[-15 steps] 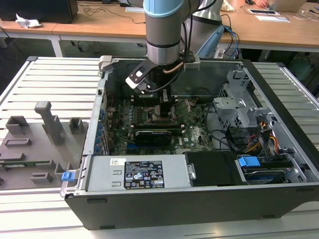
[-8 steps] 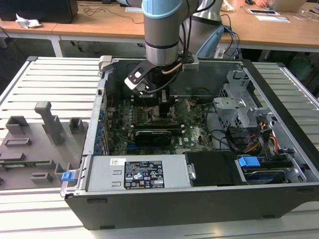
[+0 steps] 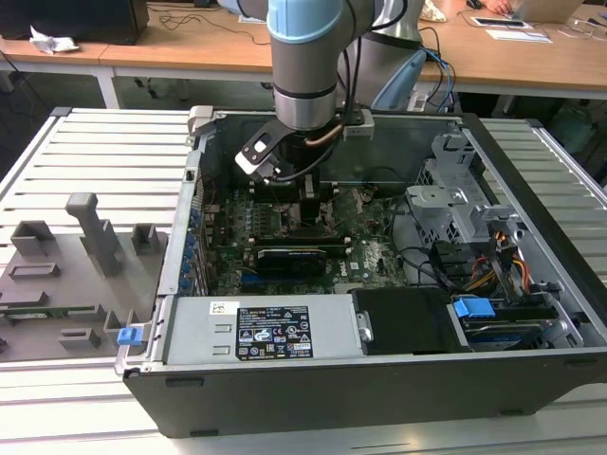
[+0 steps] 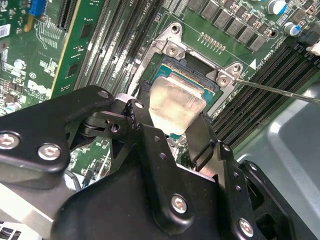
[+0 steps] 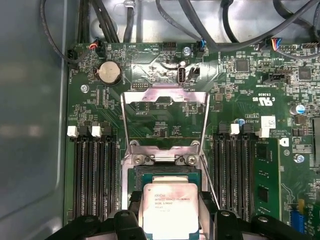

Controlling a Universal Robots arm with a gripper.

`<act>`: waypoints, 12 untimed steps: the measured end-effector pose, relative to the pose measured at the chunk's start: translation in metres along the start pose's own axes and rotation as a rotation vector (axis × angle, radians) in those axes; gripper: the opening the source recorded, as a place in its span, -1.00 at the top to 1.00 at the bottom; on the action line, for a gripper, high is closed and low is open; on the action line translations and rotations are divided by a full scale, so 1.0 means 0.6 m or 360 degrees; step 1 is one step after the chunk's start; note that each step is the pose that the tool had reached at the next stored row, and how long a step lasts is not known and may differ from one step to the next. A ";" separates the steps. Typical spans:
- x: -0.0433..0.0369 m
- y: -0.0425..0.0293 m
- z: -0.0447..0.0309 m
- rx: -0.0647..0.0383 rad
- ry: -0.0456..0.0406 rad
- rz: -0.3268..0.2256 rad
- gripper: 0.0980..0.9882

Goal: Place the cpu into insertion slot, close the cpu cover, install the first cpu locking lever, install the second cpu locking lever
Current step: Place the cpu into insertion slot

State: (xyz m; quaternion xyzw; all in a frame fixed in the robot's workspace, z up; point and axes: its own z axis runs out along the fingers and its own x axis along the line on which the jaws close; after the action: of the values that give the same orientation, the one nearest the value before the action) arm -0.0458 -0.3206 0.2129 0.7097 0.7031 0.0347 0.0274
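My gripper (image 5: 169, 222) is shut on the cpu (image 5: 169, 205), a silvery square chip held by two opposite edges between black fingers (image 4: 202, 137). The cpu (image 4: 175, 102) sits low over the insertion slot (image 5: 165, 172), whose dark field (image 4: 192, 80) shows just past the chip's far edge; I cannot tell whether it is seated. The cpu cover (image 5: 165, 96) is swung open and stands up beyond the socket, with the board visible through its window. A thin locking lever (image 4: 272, 91) sticks out beside the socket. In the exterior view the gripper (image 3: 305, 194) reaches down inside the computer case.
Black memory slots (image 5: 95, 172) flank the socket on both sides. A long black expansion card (image 3: 289, 256) lies across the green motherboard (image 3: 370, 251). Cables and a drive cage (image 3: 455, 204) fill the case at the exterior view's right. A grey fixture tray (image 3: 66, 275) lies outside.
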 end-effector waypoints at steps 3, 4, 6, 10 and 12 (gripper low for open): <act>0.002 0.000 0.004 0.0000 0.0000 0.0000 0.03; 0.003 -0.001 0.005 0.0000 0.0000 0.0001 0.03; 0.003 -0.001 0.008 0.0000 0.0000 0.0000 0.03; 0.005 -0.001 0.013 0.0000 0.0000 0.0001 0.03; 0.005 -0.001 0.016 0.0000 0.0000 0.0001 0.03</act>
State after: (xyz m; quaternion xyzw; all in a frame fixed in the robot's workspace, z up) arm -0.0453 -0.3177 0.2035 0.7099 0.7029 0.0346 0.0274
